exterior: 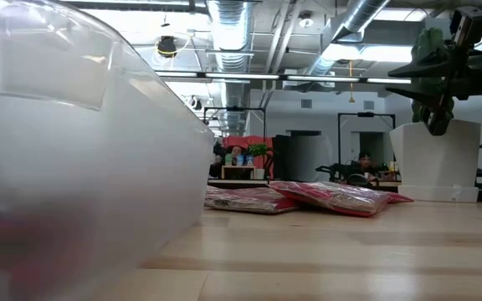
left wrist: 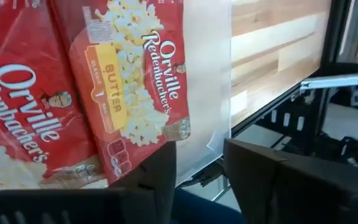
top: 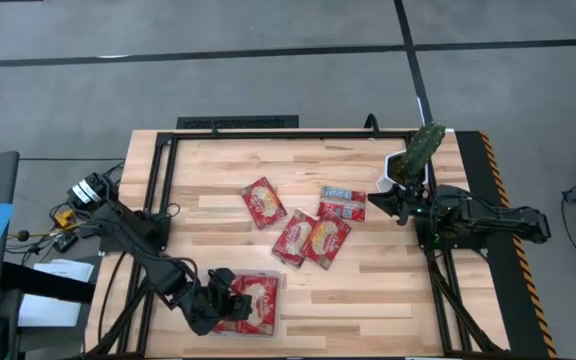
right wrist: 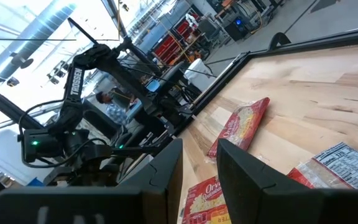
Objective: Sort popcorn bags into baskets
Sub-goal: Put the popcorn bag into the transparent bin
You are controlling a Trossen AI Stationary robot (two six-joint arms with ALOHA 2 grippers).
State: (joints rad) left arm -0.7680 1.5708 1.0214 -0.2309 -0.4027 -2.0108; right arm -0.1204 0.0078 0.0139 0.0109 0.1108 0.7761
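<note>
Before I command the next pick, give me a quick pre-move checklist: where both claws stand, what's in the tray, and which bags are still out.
1. Left claw is over the clear tray at the table's near edge, fingers apart, holding nothing: ok.
2. Bags in tray: two lie flat, overlapping: ok.
3. Right claw empty, open, raised beside the white bowl: ok.
4. Loose bags: one lone red bag, two overlapping, one label-side up nearest the right claw: not ok, still unsorted.
5. Whether the overlapping pair will separate cleanly: cannot tell.
</note>
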